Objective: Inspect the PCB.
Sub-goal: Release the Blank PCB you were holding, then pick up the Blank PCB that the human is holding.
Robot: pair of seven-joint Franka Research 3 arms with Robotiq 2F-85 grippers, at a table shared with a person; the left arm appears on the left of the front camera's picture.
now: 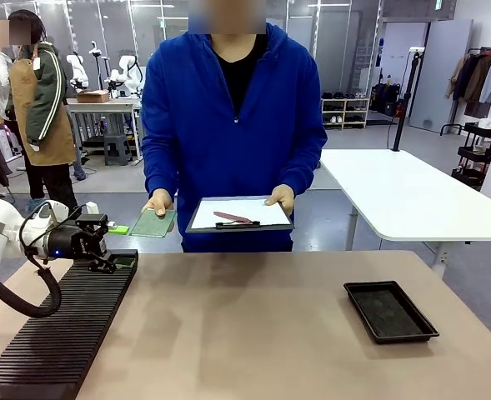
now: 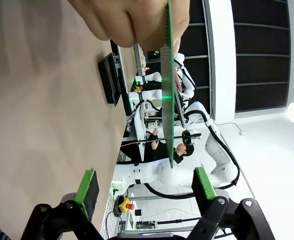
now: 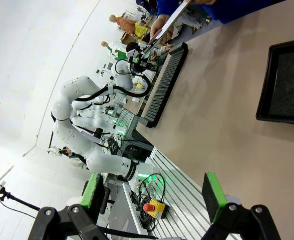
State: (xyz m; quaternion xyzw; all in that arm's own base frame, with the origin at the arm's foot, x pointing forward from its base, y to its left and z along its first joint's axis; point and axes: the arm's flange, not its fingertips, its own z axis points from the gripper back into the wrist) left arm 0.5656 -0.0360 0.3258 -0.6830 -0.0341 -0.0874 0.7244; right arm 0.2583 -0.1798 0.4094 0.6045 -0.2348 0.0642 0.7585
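Workshop floor and other tables lie behind a tan bench (image 1: 253, 333) that the robot shares with a person in a blue top standing at its far edge. A long black slotted rack (image 1: 62, 333) runs along the bench's left edge, from the near-left corner toward the far-left one. A shallow black tray (image 1: 389, 311) sits near the right edge. The person holds a clipboard (image 1: 241, 215) in one hand, off the bench past the middle of its far edge.

The person's other hand (image 1: 157, 202) holds the PCB (image 1: 152, 222) just beyond the far edge, near the far-left corner, clear of the bench and nearly flat.

The left arm (image 1: 3, 233) hangs over the rack's far end, its jaws spread wide and empty. In the left wrist view the PCB (image 2: 169, 100) shows edge-on as a thin green line running away from the camera. It lies ahead of the green pads (image 2: 87, 192), beyond their tips and nearer one pad than the other. Its long axis appears to run roughly along the fingers' own direction.

The right jaws are also spread and empty, well apart from the board, so the left arm is judged far better placed for any move involving the PCB.
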